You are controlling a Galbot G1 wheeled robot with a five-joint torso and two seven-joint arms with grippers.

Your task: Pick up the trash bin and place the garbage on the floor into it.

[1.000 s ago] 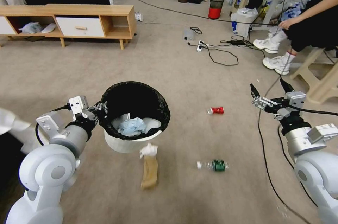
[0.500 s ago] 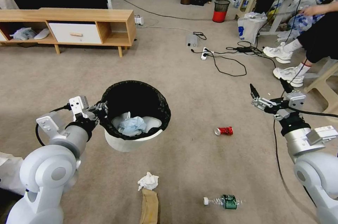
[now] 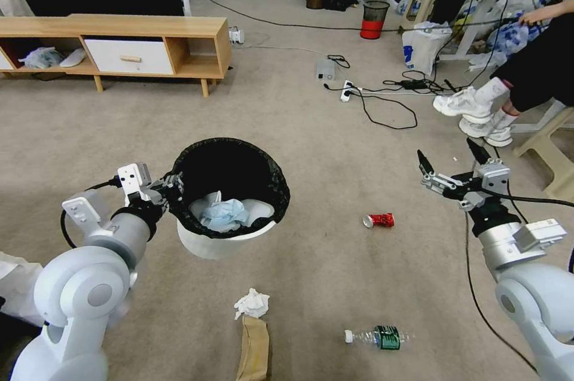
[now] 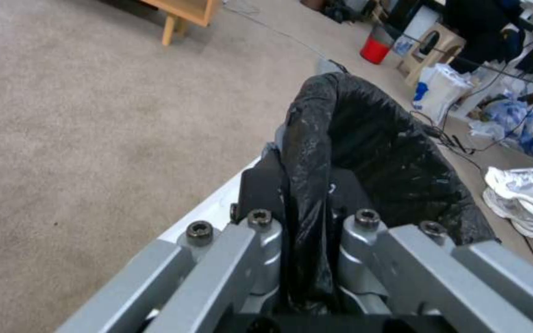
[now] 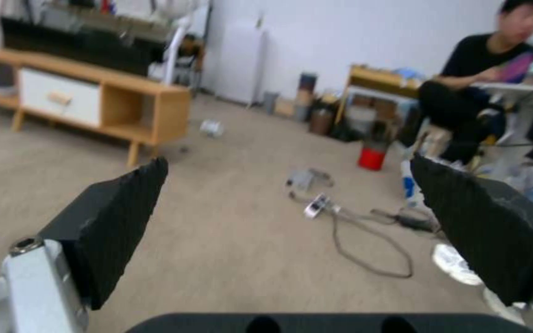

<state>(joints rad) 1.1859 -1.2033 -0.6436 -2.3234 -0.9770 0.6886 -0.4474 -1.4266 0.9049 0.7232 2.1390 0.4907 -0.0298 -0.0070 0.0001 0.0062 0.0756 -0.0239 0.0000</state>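
The left claw (image 3: 170, 186) stays clamped on the rim of the bin (image 3: 227, 240), pinching the black liner between its fingers (image 4: 260, 231), and holds the bin off the floor exactly where it was 0.5 s ago; a blue mask (image 3: 222, 213) and white scraps lie inside. The right claw (image 3: 449, 161) hangs wide and empty over the carpet, now shifted slightly to the left and lower in the head view. The floor litter has barely moved in view since then: the can (image 3: 379, 221) lies between the bin and the right claw, the bottle (image 3: 378, 337) nearer the robot, and the tissue (image 3: 252, 304) touches the top end of the paper bag (image 3: 254, 350) below the bin.
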